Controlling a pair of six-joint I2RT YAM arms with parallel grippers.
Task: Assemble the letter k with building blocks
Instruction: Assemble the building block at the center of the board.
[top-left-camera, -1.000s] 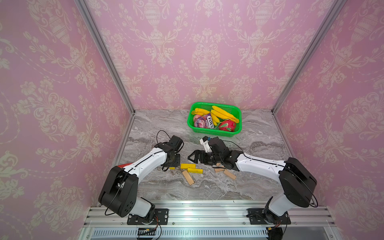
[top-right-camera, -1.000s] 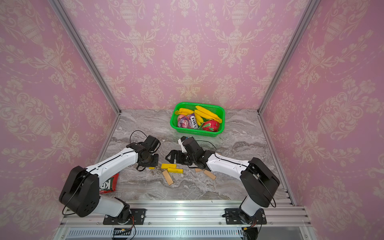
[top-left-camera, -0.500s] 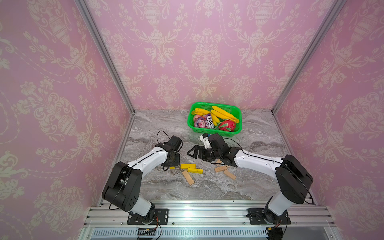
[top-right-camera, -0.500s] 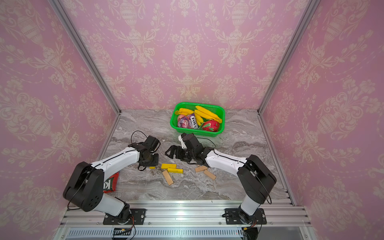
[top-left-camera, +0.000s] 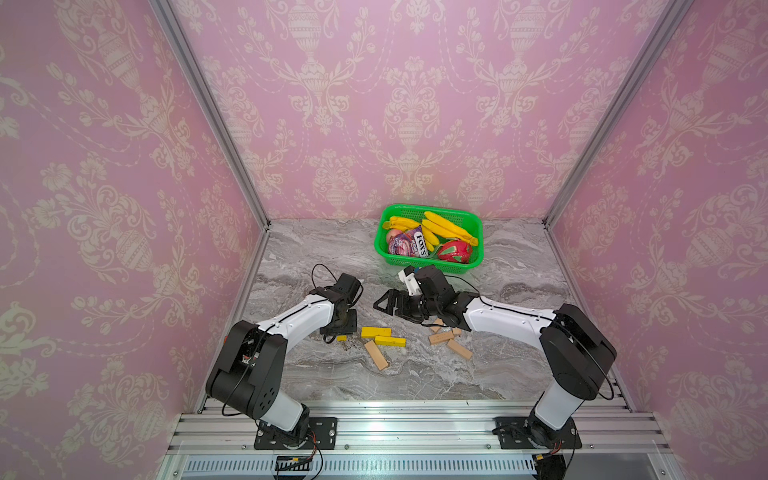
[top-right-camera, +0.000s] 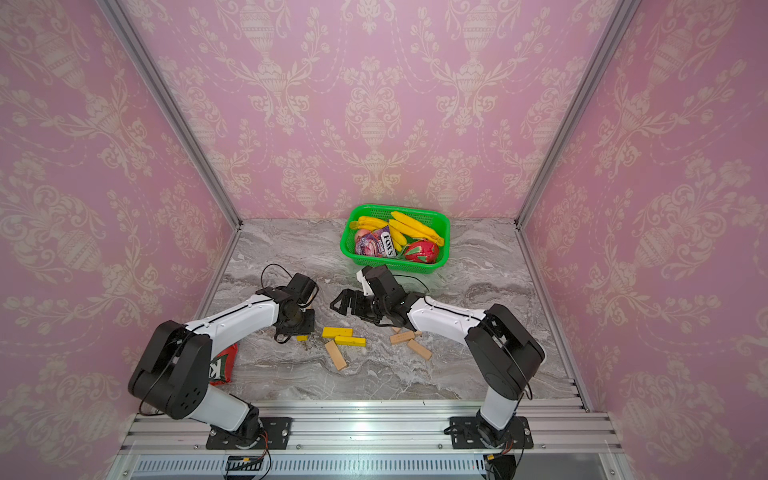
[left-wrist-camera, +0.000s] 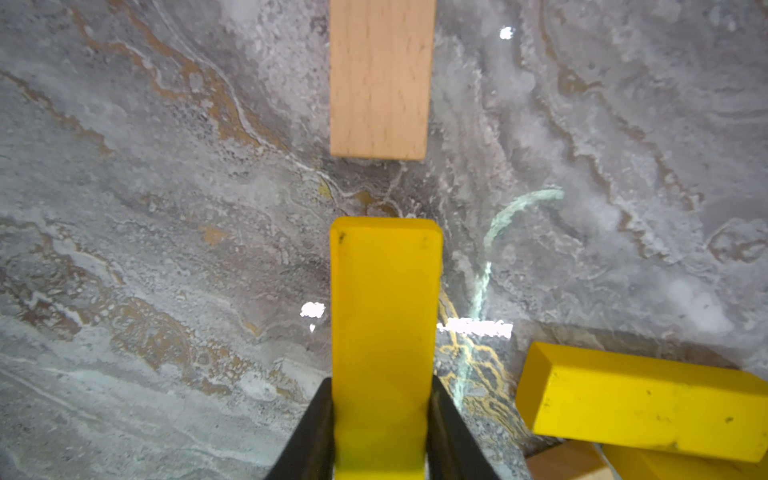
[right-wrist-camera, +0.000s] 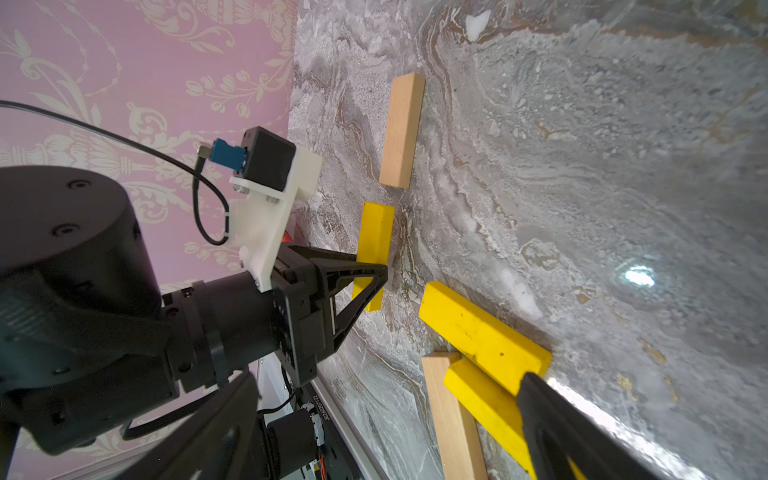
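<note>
Plainly the left gripper (left-wrist-camera: 380, 415) is clamped on a yellow bar (left-wrist-camera: 384, 311), its black fingers (left-wrist-camera: 316, 424) pressing the two long sides near one end. The bar is painted and glossy, square-cut with softened corners and a few dark scuffs. It lies flat along the marble, though I cannot tell whether it quite touches. Straight ahead, in line with it across a gap of bare stone, lies a wood bar (left-wrist-camera: 380, 79), pale tan with fine grain. Both wrist views show that pair. In both top views the left wrist covers the wood bar and only the yellow tip (top-left-camera: 341, 338) peeps out.

Just beside them a second yellow bar (top-left-camera: 376, 332) lies next to a third yellow bar (top-left-camera: 390, 341) and a slanting tan bar (top-left-camera: 376, 355). The left wrist view shows the second one flat on the table, beside the other two. Nearer the right arm sits a small heap of tan bars (top-left-camera: 446, 340).

The right gripper (top-left-camera: 388, 303) hangs over the table between that heap and the basket, jaws spread wide with nothing in them.

The tabletop (top-left-camera: 519, 270) is grey veined marble, shiny with lamp glints. Pink damask wallpaper (top-left-camera: 124, 166) covers the three walls, and an aluminium rail (top-left-camera: 395, 419) runs along the front. At the back a green mesh basket (top-left-camera: 380, 249) holds plastic bananas (top-left-camera: 449, 226), a sweet bag (top-left-camera: 409, 245) and a red fruit (top-left-camera: 455, 251). A red packet (top-right-camera: 222, 365) shows clearly by the left arm in a top view.
</note>
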